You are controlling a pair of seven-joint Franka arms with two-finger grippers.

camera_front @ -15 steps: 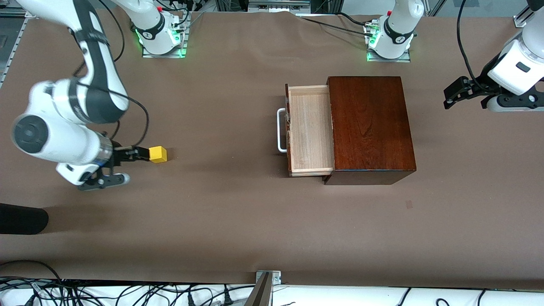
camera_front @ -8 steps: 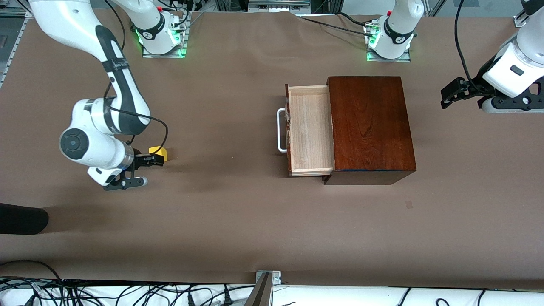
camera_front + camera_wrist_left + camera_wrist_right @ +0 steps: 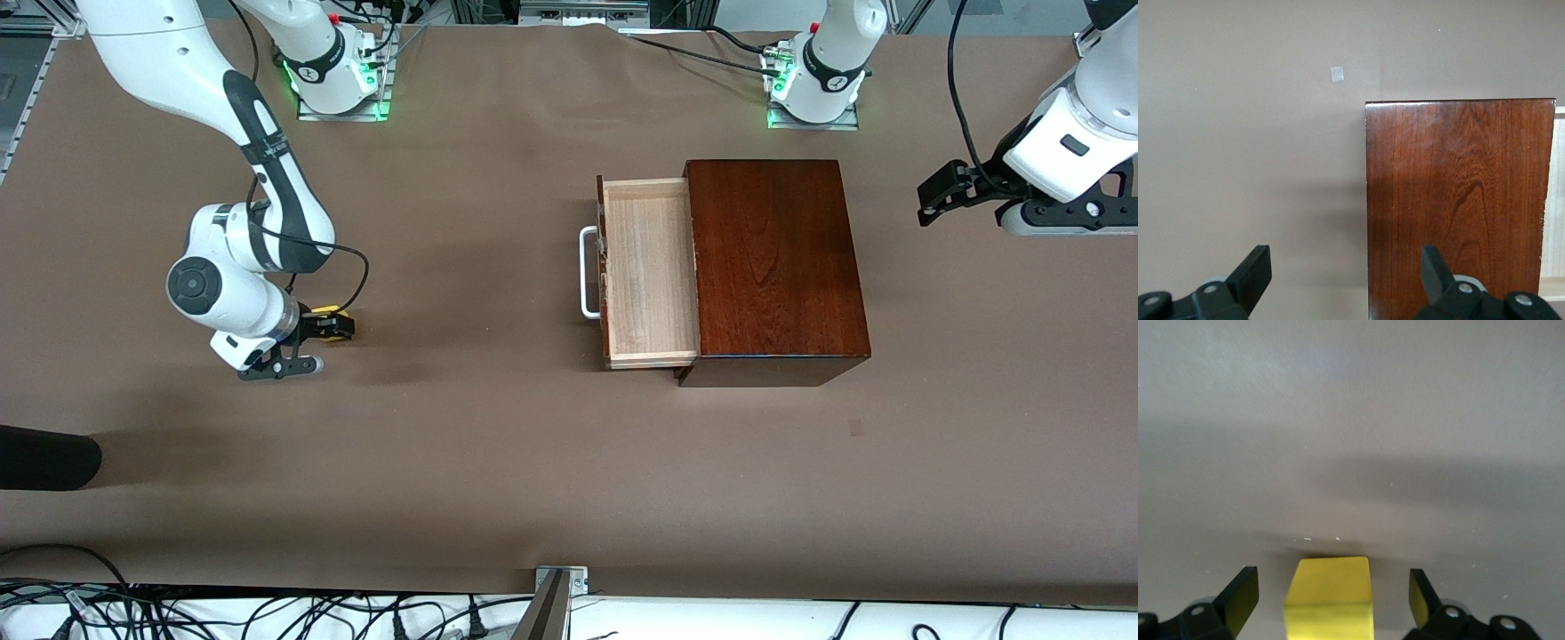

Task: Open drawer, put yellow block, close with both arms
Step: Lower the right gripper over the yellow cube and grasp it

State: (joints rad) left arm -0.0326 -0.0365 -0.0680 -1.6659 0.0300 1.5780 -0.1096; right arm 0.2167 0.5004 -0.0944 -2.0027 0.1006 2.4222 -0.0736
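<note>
The yellow block (image 3: 331, 313) sits on the brown table toward the right arm's end. My right gripper (image 3: 338, 327) is low around it, open, with the block (image 3: 1330, 599) between the two fingers and a gap on each side. The drawer (image 3: 647, 271) is pulled out of the dark mahogany box (image 3: 773, 267), its pale tray empty and its white handle (image 3: 586, 271) facing the right arm's end. My left gripper (image 3: 932, 197) is open and empty, in the air past the box at the left arm's end. The left wrist view shows the box top (image 3: 1458, 200).
A black rounded object (image 3: 44, 458) lies at the table's edge near the right arm's end. A small pale mark (image 3: 855, 428) is on the table nearer the front camera than the box. Cables run along the front edge.
My right gripper has moved down and a little toward the box, over the yellow block, so its fingers now straddle it. My left gripper has shifted slightly toward the box.
</note>
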